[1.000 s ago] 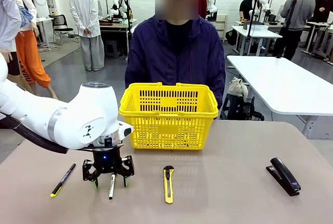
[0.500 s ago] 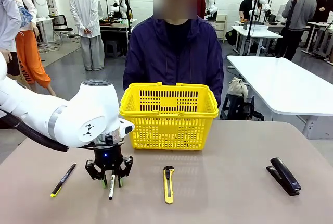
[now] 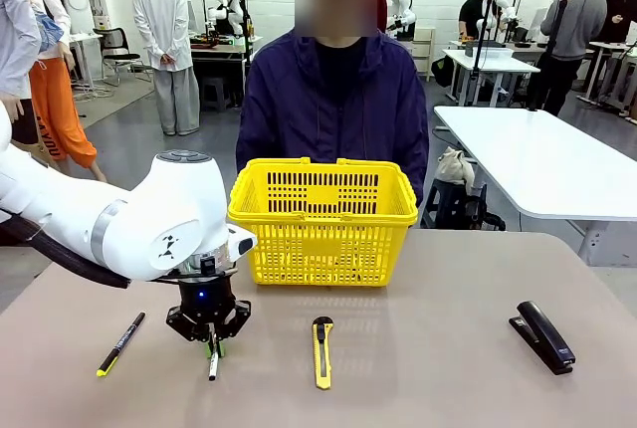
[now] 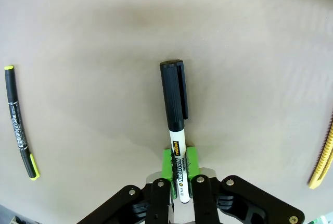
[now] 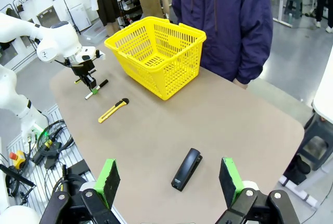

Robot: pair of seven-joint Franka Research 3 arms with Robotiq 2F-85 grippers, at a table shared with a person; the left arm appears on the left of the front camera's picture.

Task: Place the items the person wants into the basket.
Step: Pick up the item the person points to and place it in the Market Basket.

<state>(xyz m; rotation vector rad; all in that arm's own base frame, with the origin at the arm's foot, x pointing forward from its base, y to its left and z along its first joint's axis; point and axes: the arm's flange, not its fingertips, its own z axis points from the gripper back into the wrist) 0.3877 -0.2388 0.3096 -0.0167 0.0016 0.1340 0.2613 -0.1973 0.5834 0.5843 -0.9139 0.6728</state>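
- The left tool (image 4: 179,162) is clamping the marker (image 4: 173,130), its green pads (image 4: 166,164) pressing both sides of the white barrel near the tail end.
- The grip is sitting far from the marker's middle. On lifting, the long capped end may pivot downward and slip free before it reaches the basket (image 3: 323,211).
- The marker is lying low on the bench (image 3: 438,378), between the pen (image 3: 120,342) and the knife (image 3: 321,350). It is projecting, cap foremost, beyond the fingers.
- The right tool (image 5: 168,181) is hanging with its jaws wide apart, gripping nothing.

On the table (image 3: 448,348), pen (image 3: 120,344), marker (image 3: 213,364), utility knife (image 3: 321,351) and stapler (image 3: 542,336) lie left to right before the basket (image 3: 323,219).
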